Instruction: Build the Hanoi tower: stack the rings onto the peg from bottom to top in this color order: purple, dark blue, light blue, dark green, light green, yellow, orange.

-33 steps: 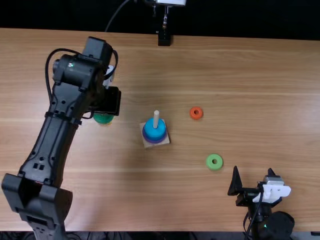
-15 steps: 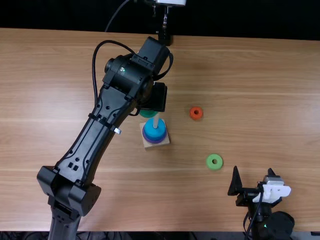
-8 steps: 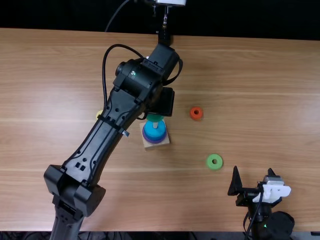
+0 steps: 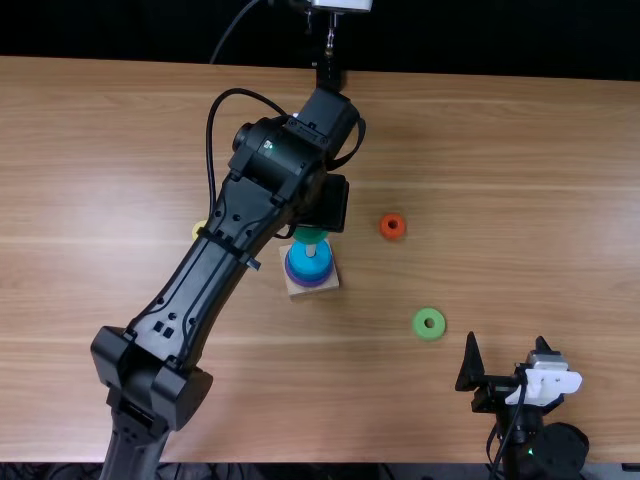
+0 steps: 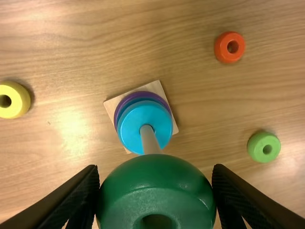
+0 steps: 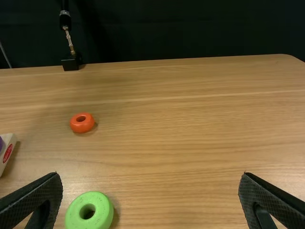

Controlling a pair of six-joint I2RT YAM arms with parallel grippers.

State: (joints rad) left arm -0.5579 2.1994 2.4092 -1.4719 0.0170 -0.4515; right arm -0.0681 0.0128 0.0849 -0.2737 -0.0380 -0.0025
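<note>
Above the peg's far side, my left gripper (image 4: 325, 205) is shut on the dark green ring (image 4: 310, 235). In the left wrist view, my left gripper (image 5: 156, 185) has the dark green ring (image 5: 155, 183) between its fingers, overlapping the tip of the peg (image 5: 149, 140); whether the peg enters its hole is hidden. The light blue ring (image 5: 136, 126) tops dark blue and purple (image 5: 118, 110) on the wooden base (image 5: 157, 88). Yellow (image 5: 14, 99), orange (image 5: 229, 47) and light green (image 5: 264, 147) rings lie loose. My right gripper (image 4: 507, 362) stands open and holds nothing; its fingers (image 6: 35, 202) are apart.
In the top view, the left arm spans the table from the near left to beyond the peg, partly covering the yellow ring (image 4: 199, 230). A black stand (image 4: 329, 76) is at the table's far edge. The light green ring (image 4: 429, 323) lies left of the right gripper.
My left arm has swung right with the dark green ring, from the table's left side to the peg, and has barely moved since half a second ago. The right arm has stayed still.
</note>
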